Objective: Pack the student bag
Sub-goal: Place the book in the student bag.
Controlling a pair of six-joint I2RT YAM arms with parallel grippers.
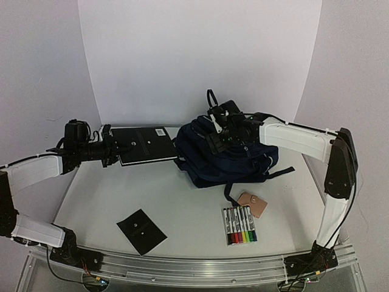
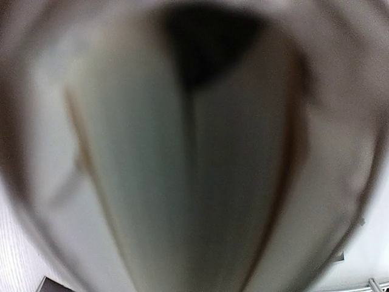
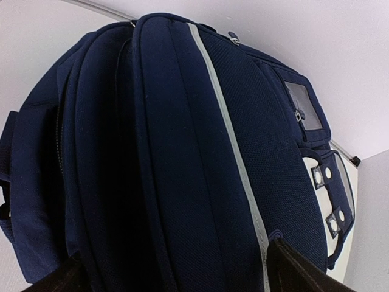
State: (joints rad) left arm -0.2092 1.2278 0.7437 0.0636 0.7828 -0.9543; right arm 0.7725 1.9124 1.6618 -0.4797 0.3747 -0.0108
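Navy fabric marks the student bag (image 1: 243, 161), slumped at the back centre of the table (image 1: 182, 201) close to the rear wall, with white piping along its ridge. The right gripper (image 1: 220, 131) sits over it, its fingers (image 3: 292, 271) spread wide on either side of that ridge and clamping nothing. The left gripper (image 1: 111, 149) is closed on the left edge of a black notebook (image 1: 146, 145), whose right edge reaches the bag. Its wrist view is a pale blur. Bare tabletop lies in front of both. Near the front edge sit a black card (image 1: 141, 231), a marker set (image 1: 239, 225) and, just beside it, a tan wallet (image 1: 254, 204).
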